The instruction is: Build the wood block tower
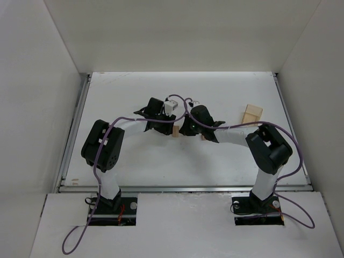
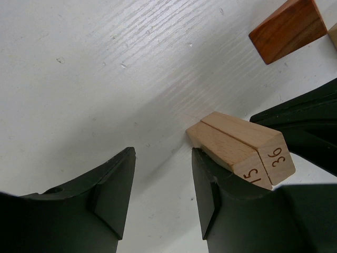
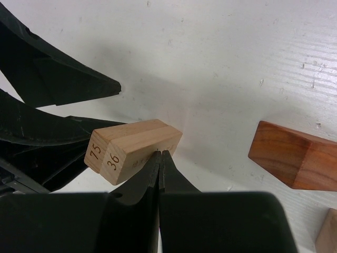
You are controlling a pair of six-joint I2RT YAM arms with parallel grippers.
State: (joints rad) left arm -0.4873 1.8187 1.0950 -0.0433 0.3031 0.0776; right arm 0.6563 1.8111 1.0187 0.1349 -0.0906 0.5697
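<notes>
From above, we can barely see the work: the two arms meet over the middle of the table and their wrists cover most of what lies beneath, leaving only a sliver of pale wood showing. The pale tan box lies apart, toward the far right.

The wrist cameras tell us more. Two pale tan blocks lie flat on the table, pressed side by side along their length. Their end faces are stamped 75 and 36. In the left wrist view the first number is partly hidden behind a finger and looks more like 15.

The right gripper has its fingers pressed together with nothing between them, and its tips meet the long side of the block marked 36. The left gripper stands partly open with only bare table in the gap. The blocks lie outside it, against the outer side of one finger, and we cannot tell whether they touch.

The reddish-brown block, slanted on one face, lies on the table near the pair but clear of it. A further pale piece is cut off by the corner of the right wrist view, so we cannot make out its shape
</notes>
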